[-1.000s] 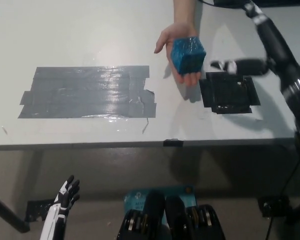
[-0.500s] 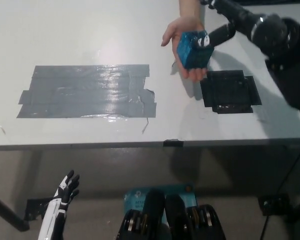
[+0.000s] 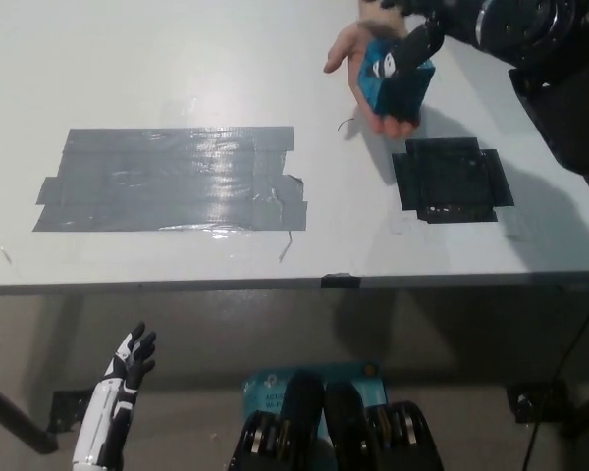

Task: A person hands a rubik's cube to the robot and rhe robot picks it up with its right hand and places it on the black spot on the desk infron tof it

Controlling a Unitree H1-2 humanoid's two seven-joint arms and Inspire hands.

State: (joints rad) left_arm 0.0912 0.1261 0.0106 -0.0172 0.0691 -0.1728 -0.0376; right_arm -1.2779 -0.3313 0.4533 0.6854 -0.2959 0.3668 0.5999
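A blue rubik's cube [image 3: 401, 88] lies on a person's upturned palm [image 3: 355, 49] at the far side of the white desk, just beyond the black spot [image 3: 452, 180]. My black right hand [image 3: 404, 51] reaches in from the upper right and is open, with only its thumb over the cube's top. It is not gripping the cube, and the palm still carries the cube from below. My white left hand [image 3: 128, 365] hangs at the lower left, below the desk's front edge, open and holding nothing.
A wide patch of grey tape [image 3: 172, 180] covers the desk's left middle. The desk's front edge [image 3: 275, 285] crosses the whole picture, with the floor below it. My black right forearm [image 3: 560, 88] hangs over the desk's right side.
My right hand swung from beside the black spot up to the cube and now has only its thumb over the cube's top. The person's palm moved the cube slightly farther away. The left hand barely moved.
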